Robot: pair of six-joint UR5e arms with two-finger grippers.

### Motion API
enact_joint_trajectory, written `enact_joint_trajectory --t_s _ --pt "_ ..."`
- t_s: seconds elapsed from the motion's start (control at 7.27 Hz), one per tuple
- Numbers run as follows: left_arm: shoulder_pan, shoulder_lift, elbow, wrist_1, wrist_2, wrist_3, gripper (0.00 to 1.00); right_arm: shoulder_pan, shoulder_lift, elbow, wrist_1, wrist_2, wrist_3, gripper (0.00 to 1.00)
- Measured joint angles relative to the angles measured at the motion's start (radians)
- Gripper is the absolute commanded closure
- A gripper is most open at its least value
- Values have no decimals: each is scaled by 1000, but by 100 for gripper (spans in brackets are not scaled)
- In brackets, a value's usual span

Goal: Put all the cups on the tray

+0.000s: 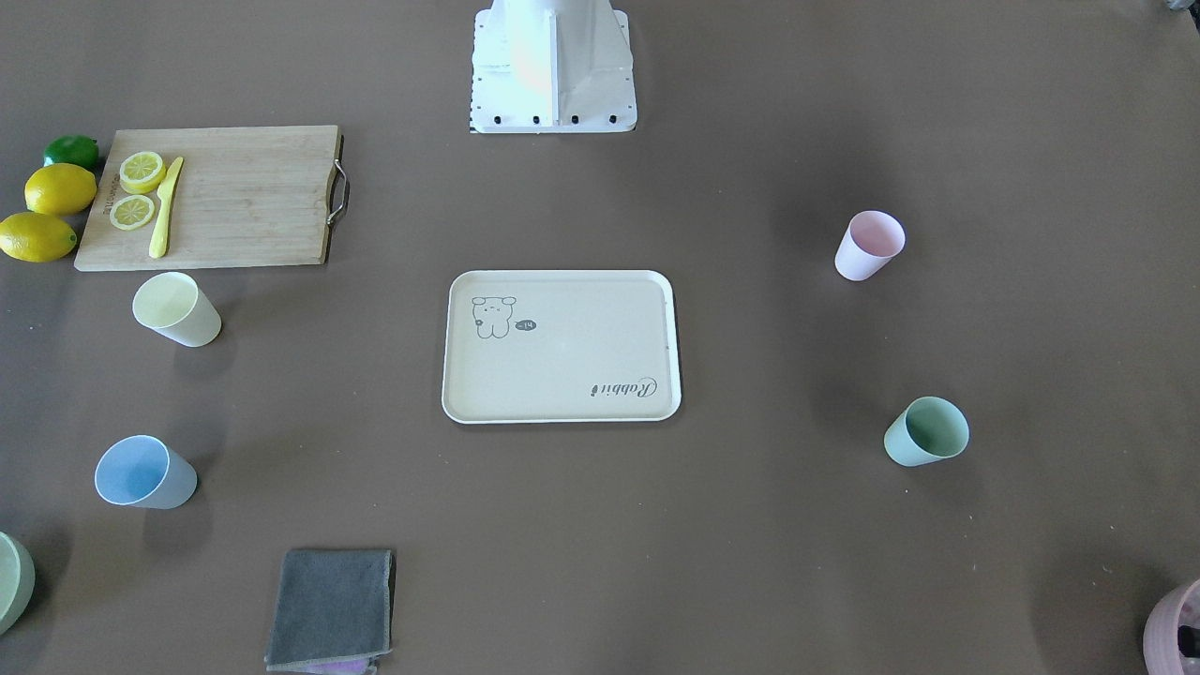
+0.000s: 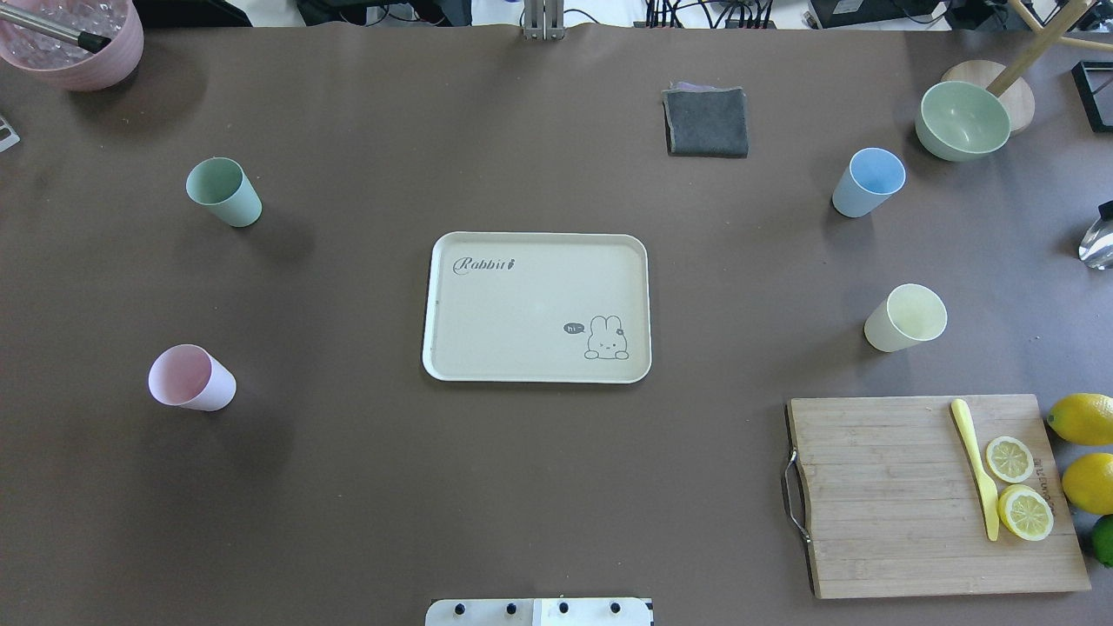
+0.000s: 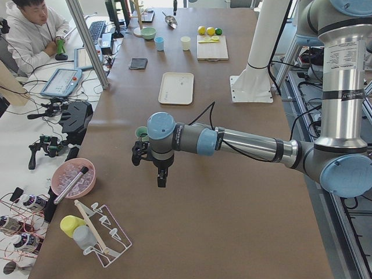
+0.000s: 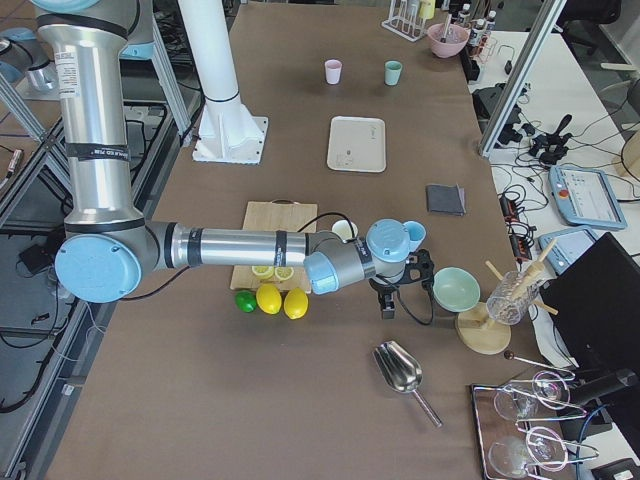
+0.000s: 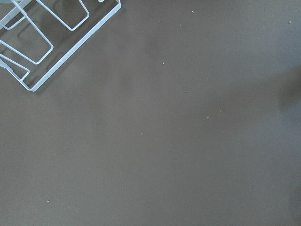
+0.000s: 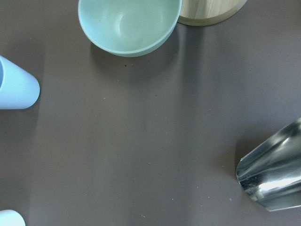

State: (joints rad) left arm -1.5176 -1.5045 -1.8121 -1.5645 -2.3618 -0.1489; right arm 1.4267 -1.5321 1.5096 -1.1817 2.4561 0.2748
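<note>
The cream rectangular tray (image 2: 522, 304) with a raised rim, a cartoon animal and "Rabbit" script lies at the middle of the brown tabletop (image 2: 348, 487). All four cups stand upright on the tabletop, mouths up, well apart from the tray.

On the robot's left of the tray are the sage green tapered tumbler (image 2: 224, 191), farther from the robot, and the pink tapered tumbler (image 2: 191, 378), nearer. On the tray's right are the light blue tapered tumbler (image 2: 868, 181), farther, and the pale yellow tapered tumbler (image 2: 904, 317), nearer.

Far beyond the tray's left corner, a mauve-pink round pot (image 2: 104, 61) holds clear ice-like lumps (image 2: 61, 17) and a metal rod with a dark tip (image 2: 43, 28). Past the blue tumbler, away from the tray, sits a larger sage green round bowl (image 2: 963, 119).

A wooden cutting board (image 2: 887, 496) on the tray's near right carries a yellow plastic knife (image 2: 976, 465) and two lemon pieces (image 2: 1009, 458).

The left tool (image 3: 161, 177) hangs over the tabletop beyond the green tumbler, far from the tray. The right tool (image 4: 388, 300) hangs beyond the blue tumbler, near the bowl. I cannot tell whether either is wide or narrow.
</note>
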Motion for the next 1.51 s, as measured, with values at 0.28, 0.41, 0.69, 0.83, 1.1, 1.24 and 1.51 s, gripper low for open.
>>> enact_joint_trajectory --t_s 0.28,0.41,0.69,0.83,1.1,1.24,1.51 --pt "4 0 -5 1 -5 -1 2 -5 -22 48 4 38 -3 0" --pt "5 0 -10 -1 -5 -1 2 -17 -35 81 4 47 -2 0" --pt "13 -1 -42 -9 -24 -15 2 -74 -40 132 5 50 36 0" --pt "37 -4 -72 -23 -53 -70 2 -124 -34 164 5 27 93 0" --pt "141 -2 -111 -122 -64 -268 2 -238 -23 206 5 -27 182 2" --pt "206 -2 -115 -191 -45 -380 2 -280 -20 211 5 -44 199 2" --pt "302 -2 -117 -269 18 -517 2 -358 -16 211 4 -86 216 18"
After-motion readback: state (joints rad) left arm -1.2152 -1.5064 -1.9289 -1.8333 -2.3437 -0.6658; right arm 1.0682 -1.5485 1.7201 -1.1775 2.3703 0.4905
